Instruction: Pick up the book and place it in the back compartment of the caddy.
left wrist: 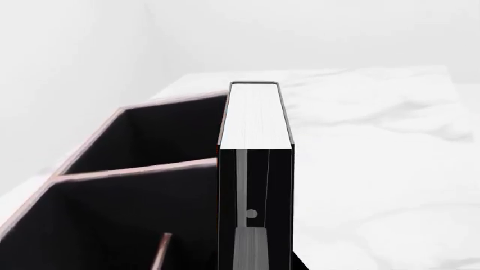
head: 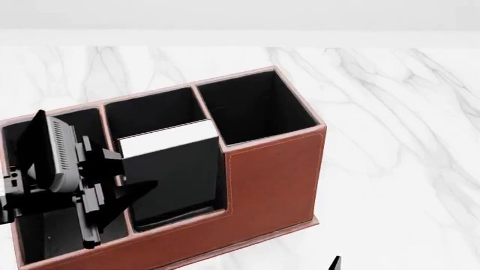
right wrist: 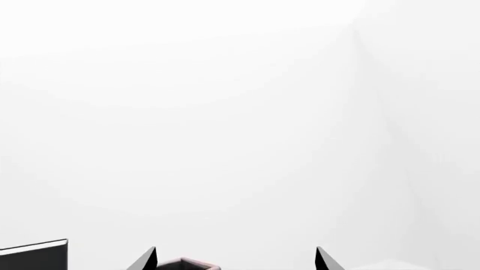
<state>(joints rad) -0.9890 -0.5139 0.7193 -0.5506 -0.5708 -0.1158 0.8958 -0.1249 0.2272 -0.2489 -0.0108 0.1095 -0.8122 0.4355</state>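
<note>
1. Head view gives us the biggest thing first: the marble tabletop (head: 390,112), white with grey veins, carrying everything else.
2. Next comes the caddy (head: 274,180), a reddish-brown organiser with light stitching, black lining and a stepped front wall. We see three cells along its far side and a low front cell behind the dropped wall.
3. Our left arm's gripper (head: 112,194) hangs over the caddy's left part, its black fingers reaching towards the book. In the left wrist view the book's black spine runs straight out between the jaws, so we judge them clamped on it at a narrow spread.
4. The book (head: 174,169) stands upright and slightly tilted, white page edges (left wrist: 255,115) on top, its lower end already down inside the low front cell (head: 180,219), just beside the step in the wall. We cannot tell whether it touches the floor of that cell.
5. The right gripper (right wrist: 236,261) shows only two dark fingertips set well apart at the edge of its own view, so it stands wide and holds nothing.
6. We judge the step in hand to be the placing: the book is being lowered into its slot. Next we would ease it down until it rests, part the left jaws, then lift clear without dragging the cover against the wall.
</note>
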